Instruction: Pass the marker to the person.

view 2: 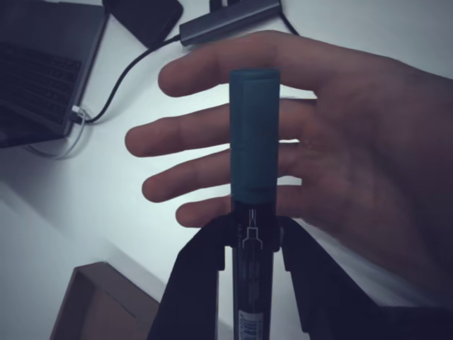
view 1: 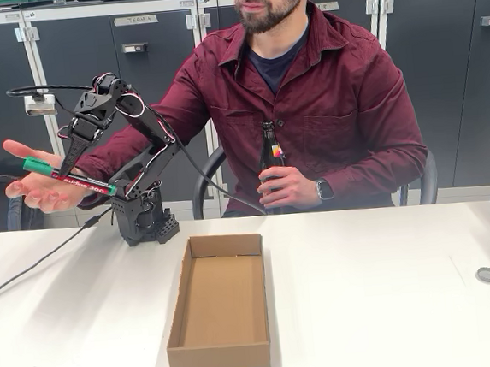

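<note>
- The black arm reaches up and out to the left in the fixed view, its jaws (view 1: 79,175) closed around the marker (view 1: 69,177) at the dark barrel.
- The marker lies tilted, its green cap up-left, above the person's open hand (view 1: 44,188); whether it touches the palm I cannot tell.
- In the wrist view the marker (view 2: 253,142) runs straight up from the jaws (view 2: 255,237), its cap across the spread fingers (view 2: 191,131).
- The person (view 1: 306,101) sits at the far side of the white surface (view 1: 392,291), the other hand (view 1: 290,188) holding a brown bottle (view 1: 270,151).
- An open cardboard box (view 1: 221,301) sits near the middle of the surface, just right of the arm's base.
- A small round lid (view 1: 487,275) lies at the right.
</note>
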Action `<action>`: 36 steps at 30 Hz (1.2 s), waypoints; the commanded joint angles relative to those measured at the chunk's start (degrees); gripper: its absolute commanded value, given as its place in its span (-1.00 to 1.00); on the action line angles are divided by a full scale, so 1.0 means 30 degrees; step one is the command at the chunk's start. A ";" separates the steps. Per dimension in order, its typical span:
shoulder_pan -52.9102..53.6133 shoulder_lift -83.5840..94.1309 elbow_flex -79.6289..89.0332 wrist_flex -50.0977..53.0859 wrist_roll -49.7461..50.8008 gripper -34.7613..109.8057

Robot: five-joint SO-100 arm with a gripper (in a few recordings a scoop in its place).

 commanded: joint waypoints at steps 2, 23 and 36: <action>0.0352 -0.0264 -0.1436 -0.0029 -0.0205 -0.59; 0.1670 0.1289 -0.2461 0.0000 -0.1172 -0.59; 0.1172 -0.3545 -0.5273 0.0000 -0.0264 -0.59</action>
